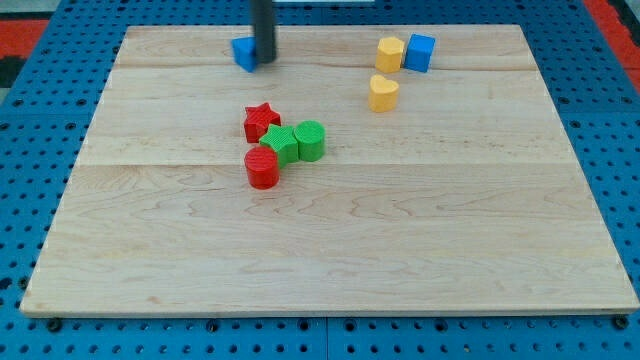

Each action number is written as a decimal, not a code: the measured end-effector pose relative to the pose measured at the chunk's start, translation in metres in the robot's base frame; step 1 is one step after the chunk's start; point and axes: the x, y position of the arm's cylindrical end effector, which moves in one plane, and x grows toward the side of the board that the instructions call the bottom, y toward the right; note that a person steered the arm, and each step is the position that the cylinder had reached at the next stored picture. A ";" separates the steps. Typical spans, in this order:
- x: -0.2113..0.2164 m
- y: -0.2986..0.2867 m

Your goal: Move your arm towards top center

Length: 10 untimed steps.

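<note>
I am carrying no hand at all, only a straight dark rod, so nothing is being held. My tip (264, 60) is resting on the table (400, 250) near the view's top edge, a little left of centre. It is sitting just beside, and seemingly touching, a blue block (243, 52) whose shape I cannot make out, since the rod is covering its right part.

Off toward the view's top right, three blocks are sitting close together: a yellow block (389, 53) is pressing against a blue cube (420, 51) on its right, and a yellow heart-shaped block (383, 92) is lying just below the yellow one, a small gap apart.

Around the middle of the table, somewhat left of centre, four blocks are crowding together. A red star (261, 122) is sitting at the upper left of the cluster, a green star-like block (281, 144) is touching it from below right, a green cylinder (310, 140) is leaning against that block's right side, and a red cylinder (262, 167) is standing at the bottom, touching the green star-like block. This cluster is lying well apart from my tip.
</note>
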 end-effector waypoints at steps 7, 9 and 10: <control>-0.016 -0.021; -0.030 -0.007; -0.030 0.042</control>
